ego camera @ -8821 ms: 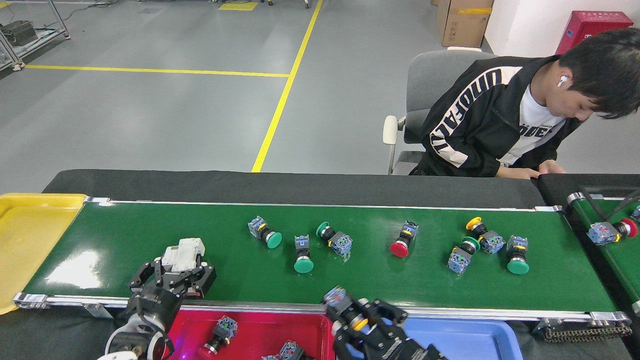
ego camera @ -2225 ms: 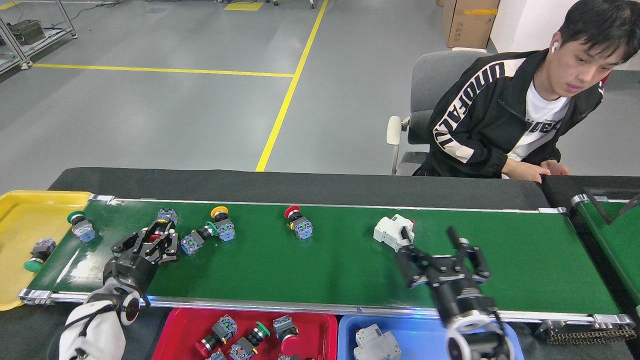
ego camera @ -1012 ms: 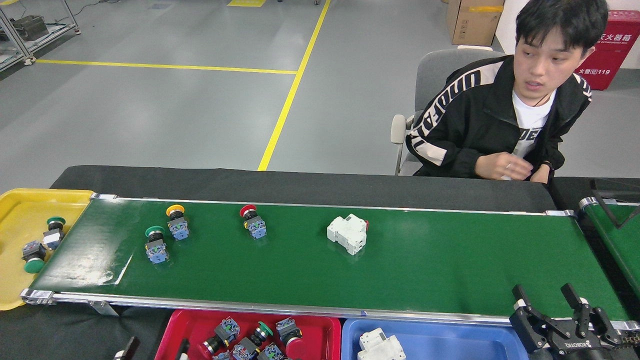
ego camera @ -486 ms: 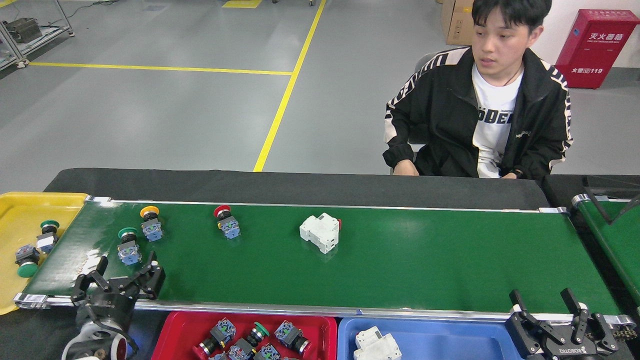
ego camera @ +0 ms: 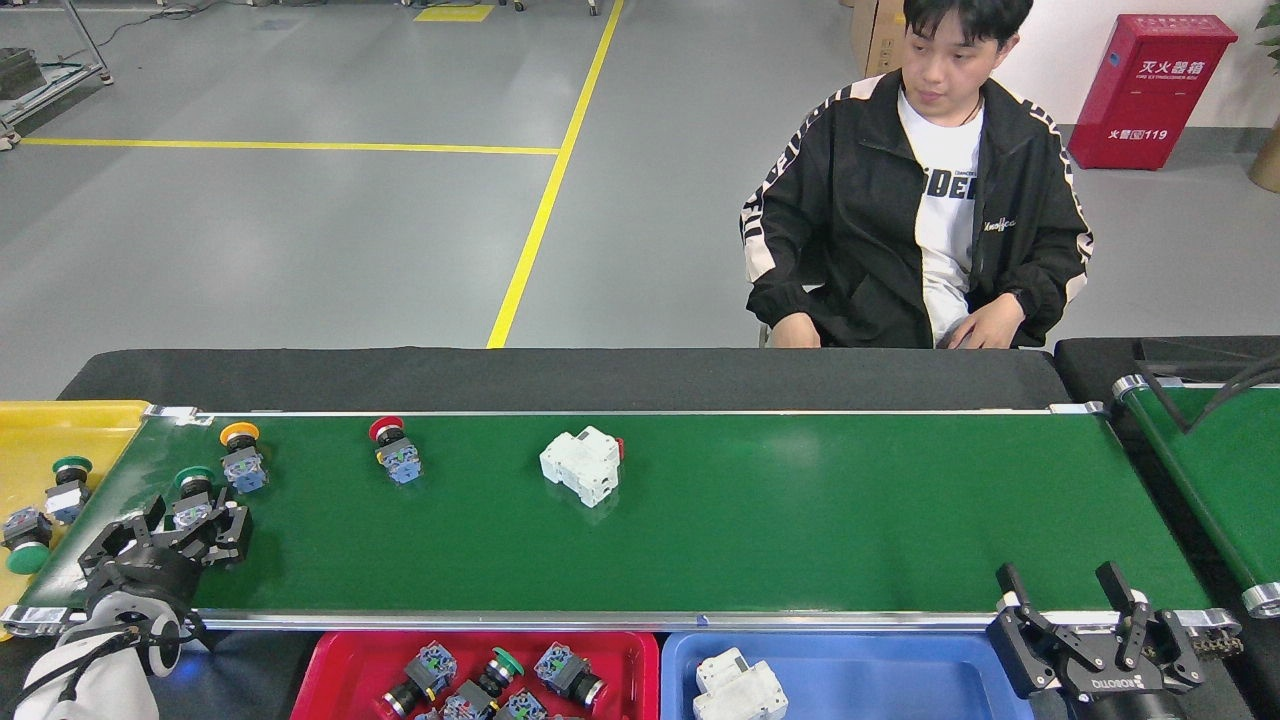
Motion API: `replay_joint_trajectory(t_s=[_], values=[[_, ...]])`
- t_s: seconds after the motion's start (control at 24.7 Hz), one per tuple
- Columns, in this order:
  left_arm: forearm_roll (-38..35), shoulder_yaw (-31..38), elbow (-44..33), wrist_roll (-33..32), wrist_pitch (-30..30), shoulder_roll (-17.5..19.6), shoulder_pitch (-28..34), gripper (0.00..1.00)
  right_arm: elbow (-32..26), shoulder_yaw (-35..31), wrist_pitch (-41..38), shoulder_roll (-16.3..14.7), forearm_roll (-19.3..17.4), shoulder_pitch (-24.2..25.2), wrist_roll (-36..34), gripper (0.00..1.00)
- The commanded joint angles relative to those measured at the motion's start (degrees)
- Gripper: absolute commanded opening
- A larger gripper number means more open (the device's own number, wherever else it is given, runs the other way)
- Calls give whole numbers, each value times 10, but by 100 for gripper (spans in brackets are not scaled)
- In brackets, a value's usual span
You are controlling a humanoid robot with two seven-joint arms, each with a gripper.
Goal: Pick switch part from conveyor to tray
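Note:
The conveyor [ego camera: 800,520] runs across the view, a wide green belt. It carries a green-capped switch part [ego camera: 190,480], a yellow-capped one [ego camera: 243,458], a red-capped one [ego camera: 395,452] and a white breaker block [ego camera: 583,467]. My left gripper [ego camera: 192,524] is closing at the belt's near left end. Its fingers reach to either side of the green-capped part, and I cannot tell if they touch it. My right gripper [ego camera: 1058,578] stands open and empty over the belt's front edge at the far right. The red tray [ego camera: 330,660] holds several switch parts.
A blue tray [ego camera: 880,675] with a white breaker [ego camera: 735,688] sits beside the red one. A yellow tray [ego camera: 60,425] off the belt's left end holds two switch parts. A person [ego camera: 920,210] sits behind the conveyor. A narrower green belt [ego camera: 1215,470] lies at the right.
All parts on the belt have drifted left. My left gripper has moved left from the front rail to the green-capped part. The right gripper has moved right and opened wider.

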Motion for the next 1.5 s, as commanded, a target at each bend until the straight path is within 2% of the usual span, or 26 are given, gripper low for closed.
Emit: replay_joint_trajectory(t_s=[0.0, 0.12, 0.2, 0.28, 0.36, 0.45, 0.53, 0.57, 0.61, 0.69, 0.77, 0.81, 0.97, 1.13, 1.25, 1.34, 1.46], values=[[4, -1, -7, 4, -12, 4, -2, 7, -4, -1, 0, 3, -2, -6, -1, 97], [33, -1, -40, 4, -16, 3, 25, 7, -3, 0, 1, 0, -5, -1, -6, 98], [72, -1, -122, 4, -41, 2, 77, 7, -7, 7, 2, -2, -10, 6, -6, 98], [101, -2, -232, 3, -68, -2, 156, 8, -14, 25, 21, -8, -11, 15, -7, 98], [113, -3, -359, 3, -83, -9, 248, 10, -20, 60, 80, -34, -12, 29, -9, 98], [115, -15, -485, 5, -120, -28, 354, 12, -24, 119, 161, -87, -35, 35, -29, 98], [113, -41, -557, 14, -183, -40, 419, 19, -33, 142, 207, -106, -61, 36, -50, 99], [113, -58, -580, 21, -215, -39, 442, 24, -33, 142, 216, -105, -66, 36, -52, 99], [108, -71, -593, 23, -232, -39, 453, 30, -33, 142, 218, -103, -67, 37, -51, 99], [83, -113, -603, 26, -242, -43, 460, 65, -33, 141, 219, -94, -67, 37, -51, 99], [66, -123, -605, 27, -242, -45, 459, 84, -33, 138, 220, -83, -67, 37, -51, 99], [66, -123, -606, 27, -242, -46, 458, 100, -33, 134, 220, -81, -67, 37, -51, 99], [66, -116, -617, 26, -239, -63, 457, 100, -33, 131, 219, -81, -67, 41, -53, 99], [66, -37, -624, 16, -183, -137, 466, 100, -33, 126, 219, -81, -67, 41, -53, 99], [71, 50, -622, -20, -120, -185, 475, 100, -32, 126, 219, -81, -67, 43, -54, 99], [77, 85, -619, -38, -108, -195, 478, 100, -32, 126, 219, -81, -67, 43, -54, 99], [83, 99, -621, -38, -104, -195, 479, 100, -32, 126, 219, -80, -66, 45, -54, 99]])
